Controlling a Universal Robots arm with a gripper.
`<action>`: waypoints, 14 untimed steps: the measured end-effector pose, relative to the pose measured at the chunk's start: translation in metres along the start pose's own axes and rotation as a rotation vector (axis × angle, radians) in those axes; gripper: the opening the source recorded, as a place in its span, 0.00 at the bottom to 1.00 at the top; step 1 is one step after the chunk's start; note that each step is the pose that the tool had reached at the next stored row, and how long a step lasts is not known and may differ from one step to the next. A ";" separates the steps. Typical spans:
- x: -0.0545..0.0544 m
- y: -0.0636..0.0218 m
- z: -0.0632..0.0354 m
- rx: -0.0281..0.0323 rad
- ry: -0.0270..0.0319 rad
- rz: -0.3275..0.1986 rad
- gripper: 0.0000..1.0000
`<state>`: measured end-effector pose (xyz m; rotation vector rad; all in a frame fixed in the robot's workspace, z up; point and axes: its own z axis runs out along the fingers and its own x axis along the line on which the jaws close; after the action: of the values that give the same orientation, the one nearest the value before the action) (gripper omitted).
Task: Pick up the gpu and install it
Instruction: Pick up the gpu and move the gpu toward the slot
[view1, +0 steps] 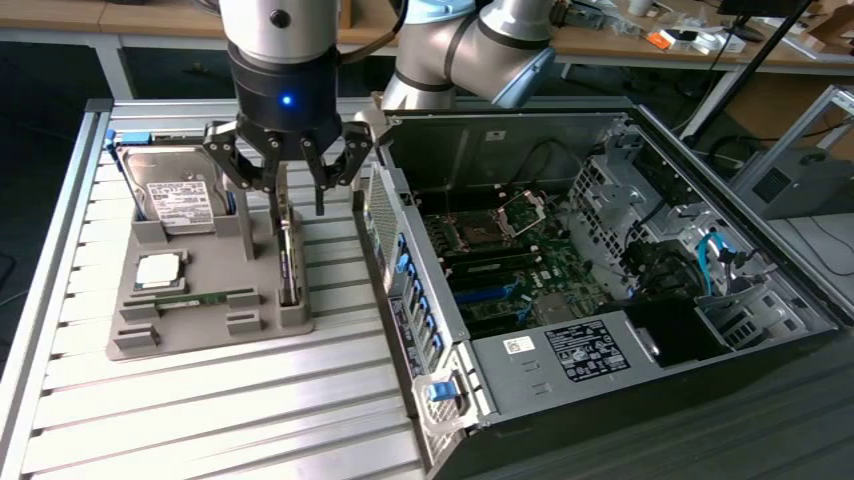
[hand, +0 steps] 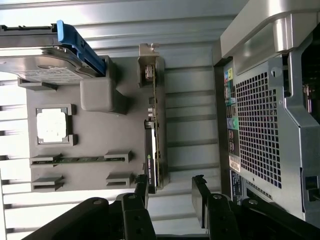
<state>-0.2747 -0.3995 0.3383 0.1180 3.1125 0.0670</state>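
The gpu (view1: 287, 262) is a thin green-brown card standing on its edge in a slot along the side of the grey holder (view1: 200, 335) nearest the computer case. My gripper (view1: 298, 200) hangs above the card's near end, open, with nothing held. In the wrist view the gpu (hand: 156, 125) runs lengthwise, its silver bracket (hand: 148, 65) at the end away from my gripper (hand: 170, 187). The card's near end lies between the two black fingers, close beside one fingertip (hand: 141, 182).
The holder also carries a silver hard drive (view1: 180, 190), a square processor (view1: 160, 268) and a narrow memory stick (view1: 200, 298). The open computer case (view1: 441, 400) lies at the exterior view's right, motherboard (view1: 514, 260) exposed. Its perforated wall (hand: 260, 125) stands close to the gpu.
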 end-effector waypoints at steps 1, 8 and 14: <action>0.000 0.0000 0.0004 0.0001 0.0000 0.000 0.48; 0.000 -0.0002 0.0036 0.0002 0.0001 0.000 0.48; 0.000 -0.0003 0.0064 0.0004 0.0000 0.000 0.48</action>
<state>-0.2747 -0.3995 0.3319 0.1179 3.1125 0.0665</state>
